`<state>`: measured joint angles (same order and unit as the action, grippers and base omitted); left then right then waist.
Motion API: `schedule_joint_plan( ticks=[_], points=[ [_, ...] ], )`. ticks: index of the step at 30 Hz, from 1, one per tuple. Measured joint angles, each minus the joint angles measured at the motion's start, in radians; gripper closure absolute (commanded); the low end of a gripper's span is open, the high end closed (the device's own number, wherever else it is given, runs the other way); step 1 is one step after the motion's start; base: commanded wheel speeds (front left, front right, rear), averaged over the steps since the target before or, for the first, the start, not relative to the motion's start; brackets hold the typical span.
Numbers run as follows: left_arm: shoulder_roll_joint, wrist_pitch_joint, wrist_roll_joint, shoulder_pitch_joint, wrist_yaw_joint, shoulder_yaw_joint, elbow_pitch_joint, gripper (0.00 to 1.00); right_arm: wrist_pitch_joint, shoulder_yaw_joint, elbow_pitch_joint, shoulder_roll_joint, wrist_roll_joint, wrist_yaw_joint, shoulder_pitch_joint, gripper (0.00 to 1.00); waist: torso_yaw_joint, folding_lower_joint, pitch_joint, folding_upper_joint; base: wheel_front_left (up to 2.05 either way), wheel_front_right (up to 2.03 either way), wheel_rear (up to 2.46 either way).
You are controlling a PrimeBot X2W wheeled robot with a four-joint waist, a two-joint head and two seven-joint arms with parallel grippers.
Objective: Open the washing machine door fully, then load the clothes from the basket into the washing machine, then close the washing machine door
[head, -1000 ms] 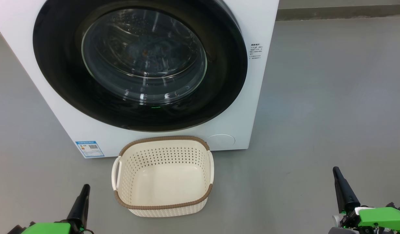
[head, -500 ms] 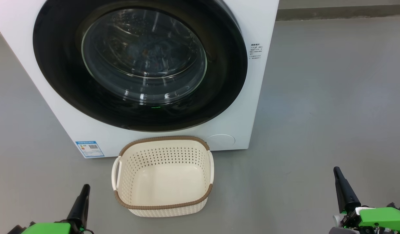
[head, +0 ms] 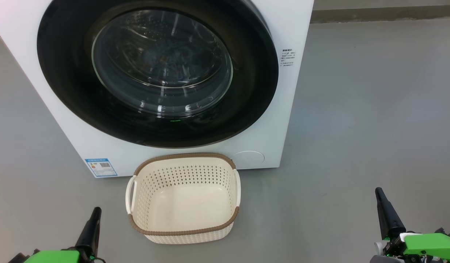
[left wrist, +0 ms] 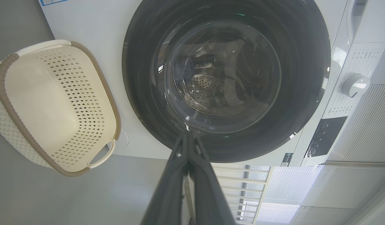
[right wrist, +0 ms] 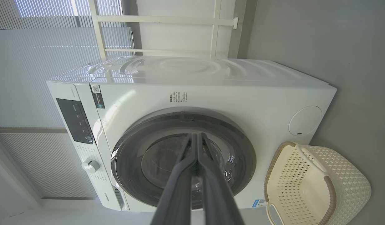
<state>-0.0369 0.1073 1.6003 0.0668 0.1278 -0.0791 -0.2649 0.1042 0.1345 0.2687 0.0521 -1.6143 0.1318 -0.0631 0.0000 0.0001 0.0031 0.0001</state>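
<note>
Resting low at either side of the head view, the left gripper (head: 96,213) and the right gripper (head: 379,193) point up toward the washing machine (head: 294,33), each with its two dark fingers pressed together on nothing. One machine, one door and one basket are in view. The washing machine door (head: 64,84) sits closed. Behind its glass lies a dim bluish mass, seemingly the clothes (head: 166,60). The basket (head: 184,156) stands on the floor (head: 356,109) just before the machine, its cream bottom bare.
</note>
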Motion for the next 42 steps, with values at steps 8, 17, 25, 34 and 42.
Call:
schedule_joint_plan(
  ticks=[8, 17, 25, 34, 42],
  points=[
    [0.0, 0.0, 0.0, 0.0, 0.0, 0.0, 0.0, 1.0, 0.0, 0.001, 0.0, 0.0, 0.0, 0.0, 0.0, 1.0, 0.0, 0.0, 0.0, 0.0, 0.0, 0.0, 0.0],
    [0.0, 0.0, 0.0, 0.0, 0.0, 0.0, 0.0, 1.0, 0.0, 0.001, 0.0, -0.001, 0.0, 0.0, 0.0, 1.0, 0.0, 0.0, 0.0, 0.0, 0.0, 0.0, 0.0],
    [0.0, 0.0, 0.0, 0.0, 0.0, 0.0, 0.0, 1.0, 0.0, 0.001, 0.0, -0.001, 0.0, 0.0, 0.0, 1.0, 0.0, 0.0, 0.0, 0.0, 0.0, 0.0, 0.0],
    [0.0, 0.0, 0.0, 0.0, 0.0, 0.0, 0.0, 1.0, 0.0, 0.002, 0.0, -0.001, 0.0, 0.0, 0.0, 1.0, 0.0, 0.0, 0.0, 0.0, 0.0, 0.0, 0.0],
    [0.0, 0.0, 0.0, 0.0, 0.0, 0.0, 0.0, 1.0, 0.0, 0.002, 0.0, -0.002, 0.0, 0.0, 0.0, 1.0, 0.0, 0.0, 0.0, 0.0, 0.0, 0.0, 0.0]
  ],
)
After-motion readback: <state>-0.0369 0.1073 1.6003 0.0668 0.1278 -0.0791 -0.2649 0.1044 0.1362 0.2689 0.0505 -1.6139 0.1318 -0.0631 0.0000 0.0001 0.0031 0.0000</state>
